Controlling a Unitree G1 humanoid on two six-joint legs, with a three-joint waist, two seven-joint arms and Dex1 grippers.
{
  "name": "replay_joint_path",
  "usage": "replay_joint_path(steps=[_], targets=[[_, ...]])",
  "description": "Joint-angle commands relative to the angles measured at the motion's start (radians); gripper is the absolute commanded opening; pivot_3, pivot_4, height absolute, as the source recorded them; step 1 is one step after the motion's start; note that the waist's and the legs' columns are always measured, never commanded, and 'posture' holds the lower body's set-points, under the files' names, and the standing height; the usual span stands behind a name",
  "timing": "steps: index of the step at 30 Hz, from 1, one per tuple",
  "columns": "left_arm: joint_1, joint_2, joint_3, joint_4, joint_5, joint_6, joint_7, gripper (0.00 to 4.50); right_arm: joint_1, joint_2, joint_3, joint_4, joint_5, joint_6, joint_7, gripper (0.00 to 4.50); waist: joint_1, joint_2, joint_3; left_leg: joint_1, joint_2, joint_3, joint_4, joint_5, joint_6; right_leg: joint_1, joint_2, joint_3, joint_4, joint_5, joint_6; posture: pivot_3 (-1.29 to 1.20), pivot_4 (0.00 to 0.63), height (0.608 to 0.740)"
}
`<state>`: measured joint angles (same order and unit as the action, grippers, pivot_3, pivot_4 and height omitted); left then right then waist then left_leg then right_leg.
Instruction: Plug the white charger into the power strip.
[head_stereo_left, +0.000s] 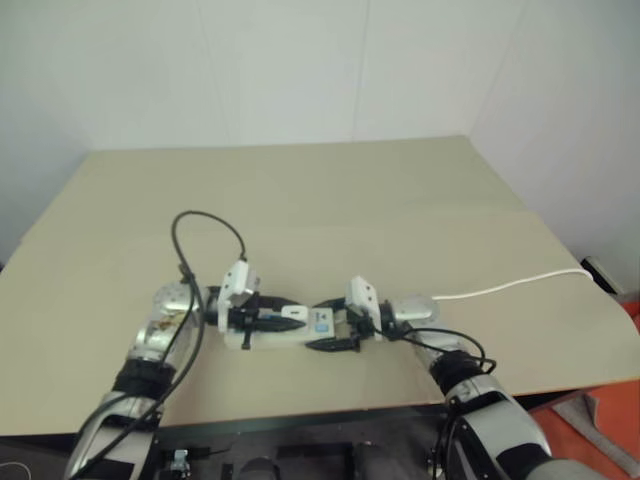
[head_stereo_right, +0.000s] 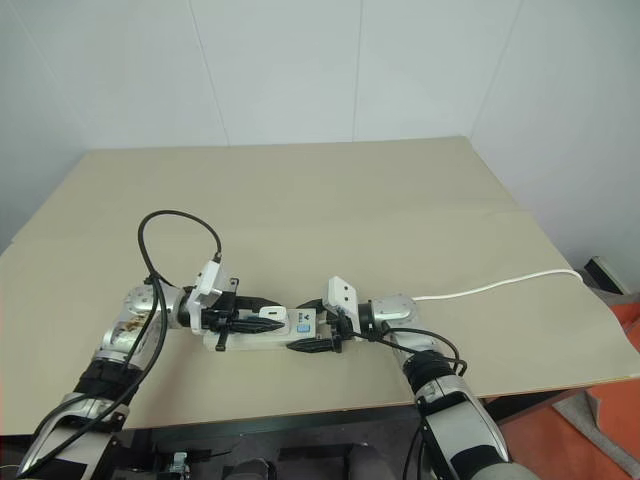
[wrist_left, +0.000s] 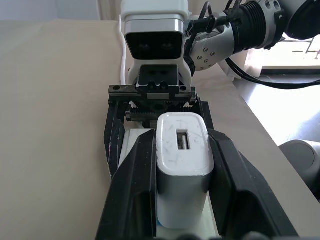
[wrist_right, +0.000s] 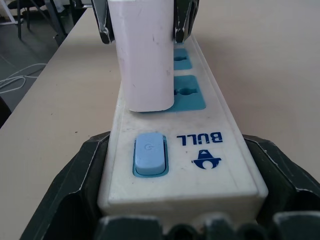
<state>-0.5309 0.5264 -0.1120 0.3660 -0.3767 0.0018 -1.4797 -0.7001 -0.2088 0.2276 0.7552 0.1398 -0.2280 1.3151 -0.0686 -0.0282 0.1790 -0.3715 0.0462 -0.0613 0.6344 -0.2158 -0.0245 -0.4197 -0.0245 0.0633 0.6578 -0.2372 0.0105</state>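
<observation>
We see the left gripper (wrist_left: 182, 165) clamped on the charger (wrist_left: 182, 172), seated over the strip (wrist_right: 175, 150) near the table's (head_stereo_left: 400, 190) front edge; the right gripper (wrist_right: 175, 200) brackets its switch end. Light, rigid, smooth: hold the flat sides.

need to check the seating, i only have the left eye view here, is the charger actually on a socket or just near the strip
Observer: The white charger stands upright with its base on the blue socket face nearest the switch of the power strip.
Operator: is the left claw gripping it
Observer: Yes, the left claw is shut on it, one black finger on each side.
Operator: and the strip, is anything holding it
Observer: The right claw has its fingers spread around the switch end, one on each long side.
</observation>
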Motion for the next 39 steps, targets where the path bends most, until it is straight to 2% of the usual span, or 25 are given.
replay_joint_path(steps=[1,13,15,18,24,29,33,35,36,39], targets=[[0.021,0.010,-0.008,0.036,0.040,-0.009,0.012,1.03,-0.002,-0.008,-0.013,-0.041,0.010,0.006,0.006,3.41,0.000,0.000,0.000,0.000,0.000,0.000,0.000,0.000,0.000,0.000,0.000,0.000,0.000,0.000,0.000,0.00,0.150,0.740],[0.020,0.014,-0.021,0.040,0.041,0.002,0.004,1.03,0.000,-0.007,-0.013,-0.048,0.012,0.013,0.007,3.41,0.000,0.000,0.000,0.001,0.000,0.000,0.000,0.000,0.000,0.000,0.000,0.000,0.000,0.000,0.000,0.00,0.150,0.740],[0.014,0.019,-0.021,0.033,0.037,0.017,-0.002,1.74,0.001,-0.007,-0.013,-0.049,0.012,0.013,0.007,3.41,0.000,0.000,0.000,0.001,0.000,0.000,0.000,0.000,0.000,0.000,0.000,0.000,0.000,0.000,0.000,0.00,0.150,0.740],[0.003,0.015,-0.011,0.024,0.026,0.025,-0.007,2.55,0.002,-0.004,-0.014,-0.054,0.016,0.021,0.008,3.41,0.000,0.000,0.000,0.000,0.000,0.000,-0.001,0.000,0.000,-0.001,0.000,0.000,0.000,0.000,0.000,0.00,0.150,0.740],[-0.093,0.014,0.074,-0.012,-0.061,0.132,0.038,4.40,0.003,0.000,-0.013,-0.060,0.016,0.029,0.010,3.41,0.000,0.000,0.000,0.000,0.000,0.000,-0.001,0.000,0.000,-0.001,0.000,0.000,0.000,0.000,0.000,0.00,0.150,0.740],[-0.172,0.089,0.146,-0.090,-0.169,0.297,0.000,4.46,0.002,0.001,-0.011,-0.058,0.012,0.026,0.011,3.41,-0.006,0.000,0.000,-0.001,0.000,0.001,-0.001,0.000,0.000,-0.002,0.000,0.001,-0.001,0.000,0.000,0.00,0.150,0.740],[-0.201,0.134,0.188,-0.108,-0.193,0.331,-0.001,4.46,-0.001,-0.003,-0.011,-0.066,0.017,0.041,0.021,3.41,-0.004,0.000,0.000,0.000,0.000,0.001,-0.002,0.000,0.000,-0.001,0.000,0.001,-0.001,0.000,0.001,0.00,0.150,0.740],[-0.195,0.160,0.197,-0.115,-0.193,0.330,-0.017,4.50,0.000,-0.010,-0.013,-0.089,0.022,0.058,0.026,4.18,-0.003,0.000,0.000,-0.001,0.000,0.001,-0.002,0.000,0.000,-0.002,0.000,0.001,-0.001,0.000,0.001,0.00,0.150,0.740],[-0.192,0.167,0.198,-0.118,-0.193,0.331,-0.020,4.50,0.002,-0.013,-0.014,-0.098,0.024,0.063,0.029,4.40,-0.003,0.000,0.000,-0.001,0.000,0.001,-0.002,0.000,0.000,-0.002,0.000,0.001,-0.001,0.000,0.001,0.00,0.150,0.740],[-0.166,0.195,0.200,-0.131,-0.186,0.326,-0.034,4.50,0.013,-0.032,-0.018,-0.148,0.031,0.082,0.035,4.46,-0.002,0.000,0.000,-0.001,0.000,0.001,-0.002,0.000,0.000,-0.002,0.000,0.001,-0.001,0.000,0.001,0.00,0.150,0.740]])
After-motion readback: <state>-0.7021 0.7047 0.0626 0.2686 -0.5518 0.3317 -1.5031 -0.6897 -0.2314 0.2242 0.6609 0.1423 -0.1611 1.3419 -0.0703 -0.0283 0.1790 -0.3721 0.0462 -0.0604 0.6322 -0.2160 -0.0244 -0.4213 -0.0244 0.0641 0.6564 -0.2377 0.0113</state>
